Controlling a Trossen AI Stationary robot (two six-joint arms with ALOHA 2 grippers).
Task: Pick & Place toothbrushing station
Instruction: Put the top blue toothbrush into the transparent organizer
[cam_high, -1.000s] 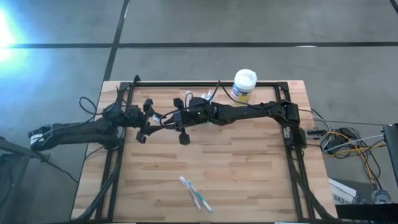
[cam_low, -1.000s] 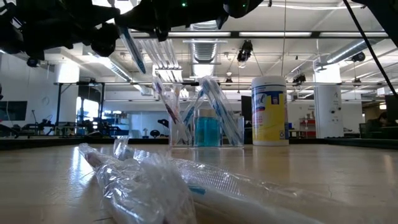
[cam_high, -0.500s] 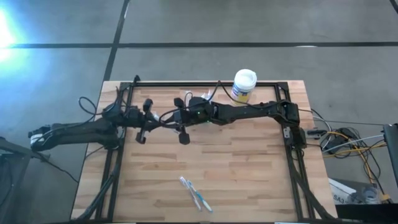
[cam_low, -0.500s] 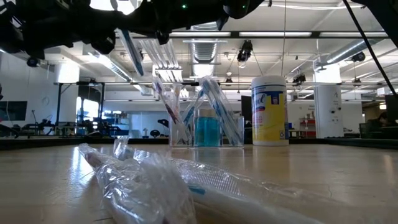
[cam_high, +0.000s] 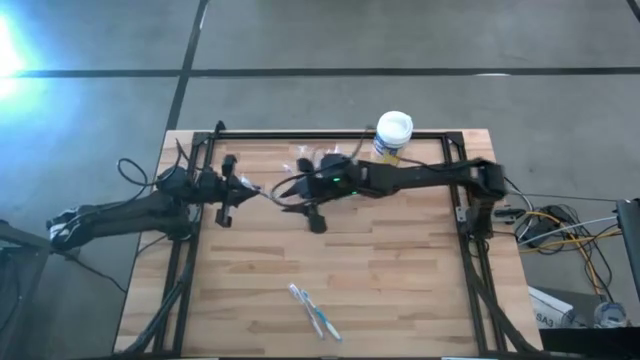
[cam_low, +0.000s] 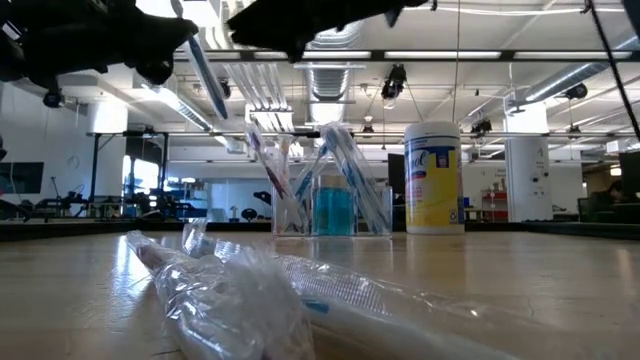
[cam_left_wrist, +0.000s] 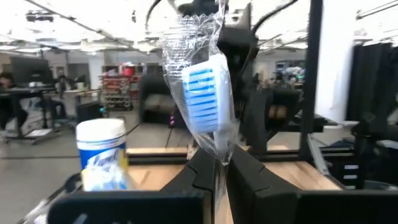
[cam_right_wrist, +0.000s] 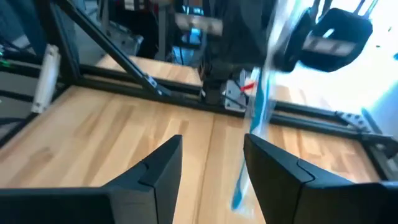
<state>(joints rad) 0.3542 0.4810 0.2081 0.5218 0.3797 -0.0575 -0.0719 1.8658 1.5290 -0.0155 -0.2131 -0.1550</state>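
Observation:
A blue-and-white toothbrush (cam_left_wrist: 205, 99) in a clear wrapper hangs in the air over the table's far middle, with my left gripper (cam_left_wrist: 221, 163) shut on it. In the high view my left gripper (cam_high: 240, 190) reaches in from the left. My right gripper (cam_high: 288, 192) faces it with its fingers open (cam_right_wrist: 211, 168). The toothbrush (cam_right_wrist: 254, 134) shows just inside one of those fingers. The see-through cup of the station (cam_low: 325, 195) stands on the table at the far side, and several toothbrushes lean in it. My left gripper pinches the wrapped toothbrush between its two fingers just below the bristle head (cam_left_wrist: 221, 152), wrapper and all. The fingers come in about level from the table's left. The head sticks out past the fingertips. The toothbrush (cam_low: 205, 75) slants, lifted clear of the table.
A yellow canister with a white lid (cam_high: 392, 137) stands at the far edge, right of the cup. Two wrapped toothbrushes (cam_high: 313, 310) lie near the front edge, close before the low camera (cam_low: 250, 290). A black frame (cam_high: 300, 137) runs round the table.
My right gripper has let go of the toothbrush and drawn back toward the table's right edge. The toothbrush stays in the air with my left gripper, which has pulled slightly toward the left.

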